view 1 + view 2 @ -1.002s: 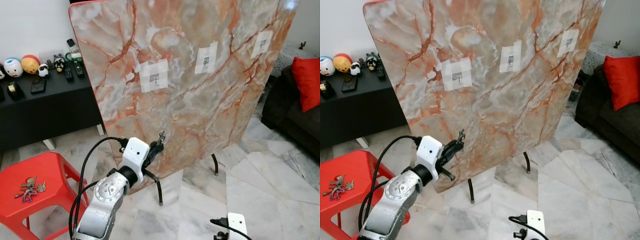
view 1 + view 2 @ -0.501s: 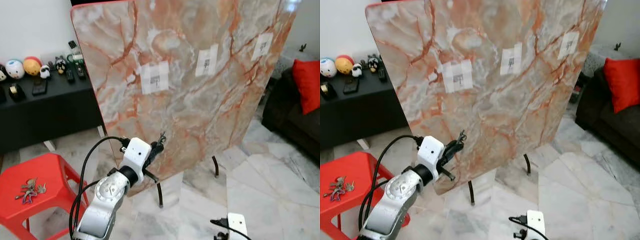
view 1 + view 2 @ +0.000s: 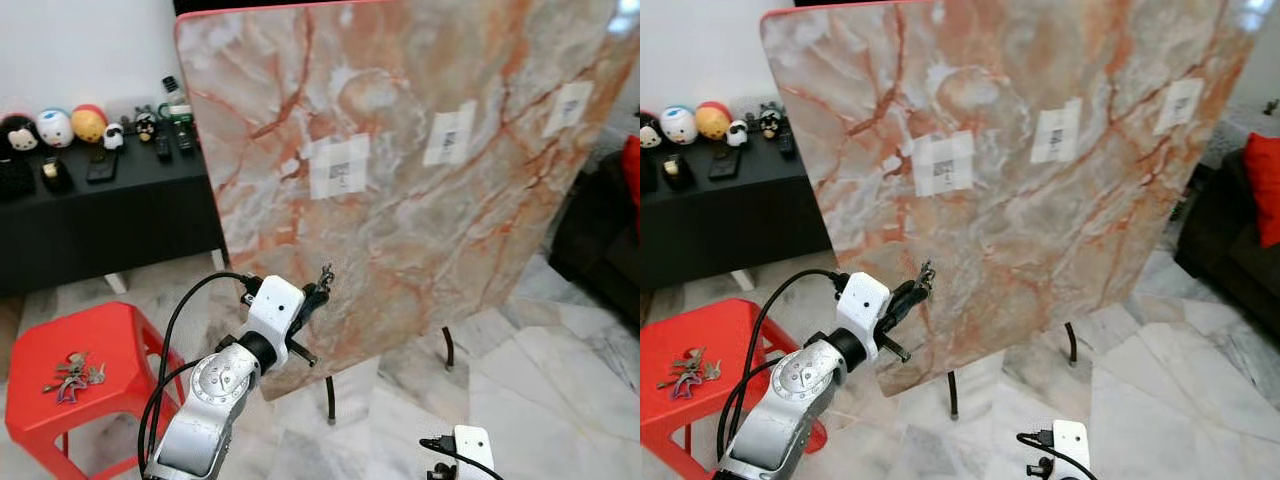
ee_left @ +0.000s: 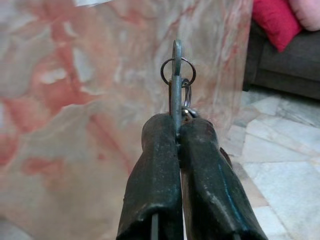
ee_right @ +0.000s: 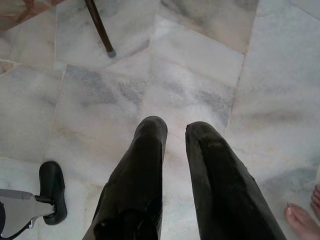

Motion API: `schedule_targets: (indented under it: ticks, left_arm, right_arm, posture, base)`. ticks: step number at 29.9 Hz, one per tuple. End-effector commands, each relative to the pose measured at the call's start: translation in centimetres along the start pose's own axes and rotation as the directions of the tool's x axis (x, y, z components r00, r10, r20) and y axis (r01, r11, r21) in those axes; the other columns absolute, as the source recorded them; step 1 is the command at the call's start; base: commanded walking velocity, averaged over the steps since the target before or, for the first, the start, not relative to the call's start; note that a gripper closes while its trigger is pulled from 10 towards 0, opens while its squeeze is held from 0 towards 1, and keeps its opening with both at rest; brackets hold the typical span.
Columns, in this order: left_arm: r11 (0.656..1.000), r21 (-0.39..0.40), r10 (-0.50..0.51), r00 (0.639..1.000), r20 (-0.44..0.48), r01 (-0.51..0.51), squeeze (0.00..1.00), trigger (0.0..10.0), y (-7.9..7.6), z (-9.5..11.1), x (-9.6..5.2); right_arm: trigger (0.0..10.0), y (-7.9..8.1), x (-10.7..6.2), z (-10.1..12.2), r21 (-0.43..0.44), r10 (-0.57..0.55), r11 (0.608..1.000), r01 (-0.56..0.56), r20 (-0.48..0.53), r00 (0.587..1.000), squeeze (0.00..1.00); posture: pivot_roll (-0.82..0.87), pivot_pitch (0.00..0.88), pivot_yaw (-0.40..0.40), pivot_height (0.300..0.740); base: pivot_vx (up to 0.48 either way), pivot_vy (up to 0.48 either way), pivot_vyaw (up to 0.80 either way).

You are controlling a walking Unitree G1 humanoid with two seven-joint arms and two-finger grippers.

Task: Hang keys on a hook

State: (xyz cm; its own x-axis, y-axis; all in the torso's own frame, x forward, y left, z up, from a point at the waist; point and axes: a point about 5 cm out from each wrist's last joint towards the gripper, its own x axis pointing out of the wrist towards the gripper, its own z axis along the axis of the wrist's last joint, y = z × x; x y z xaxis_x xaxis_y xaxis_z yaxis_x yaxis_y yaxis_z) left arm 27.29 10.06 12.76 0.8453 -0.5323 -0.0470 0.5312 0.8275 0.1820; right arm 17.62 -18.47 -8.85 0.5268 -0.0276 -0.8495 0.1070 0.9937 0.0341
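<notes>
Keys (image 4: 177,80) sit pinched between the closed fingers of the left gripper (image 3: 318,288), a flat blade and two rings standing up past the fingertips, held in front of the lower part of the marble board (image 3: 420,250). From the head camera the nearest taped hook (image 3: 339,166) lies at about 12 o'clock from the gripper and well apart from it; two more taped patches sit toward 1 and 2 o'clock.

The main risk, as a judgement, is alignment: the rings are small and the hook is hard to make out, so a slight error in height or tilt could make the ring strike the board beside the hook instead of threading it. The grip is on a thin metal edge, so a bump against the board could twist the keys or let them slip and drop to the marble floor (image 5: 200,70). The board stands on thin legs (image 3: 329,398), so a firm push might rock it.

The right gripper (image 5: 175,131) hangs idle over the floor, fingers slightly apart and empty.
</notes>
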Motion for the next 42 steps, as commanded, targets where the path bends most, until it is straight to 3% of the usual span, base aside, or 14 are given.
schedule_targets:
  ticks: [1,17,25,42]
  left_arm:
    - [1.000,0.019,-0.017,0.999,0.028,0.016,0.00,10.0,-0.25,0.70,0.27]
    - [0.998,0.028,-0.058,0.998,0.038,0.057,0.00,10.0,-0.74,0.77,0.36]
    - [0.997,0.035,-0.066,0.997,0.047,0.064,0.00,10.0,-0.64,0.92,0.30]
    - [0.995,0.041,-0.089,0.993,0.082,0.086,0.00,10.0,-0.91,1.37,0.16]
  right_arm:
    - [10.0,-0.21,-0.02,0.08,0.000,-0.006,1.000,0.006,0.008,1.000,0.00]
    - [10.0,-0.20,-0.02,0.00,0.009,-0.004,1.000,0.004,0.001,1.000,0.00]
    - [10.0,-0.14,-0.01,0.05,-0.006,-0.006,1.000,0.006,0.006,1.000,0.00]
    - [10.0,-0.08,-0.02,0.02,0.001,-0.006,1.000,0.006,0.009,1.000,0.00]
  posture:
    - [0.05,0.004,-0.057,0.740]
    - [0.05,0.000,-0.056,0.740]
    - [0.06,0.000,-0.052,0.740]
    - [0.06,0.000,-0.049,0.740]
  base:
    - [0.307,0.000,0.00]
    - [0.335,0.000,0.00]
    - [0.326,0.000,-0.40]
    - [0.000,0.000,0.00]
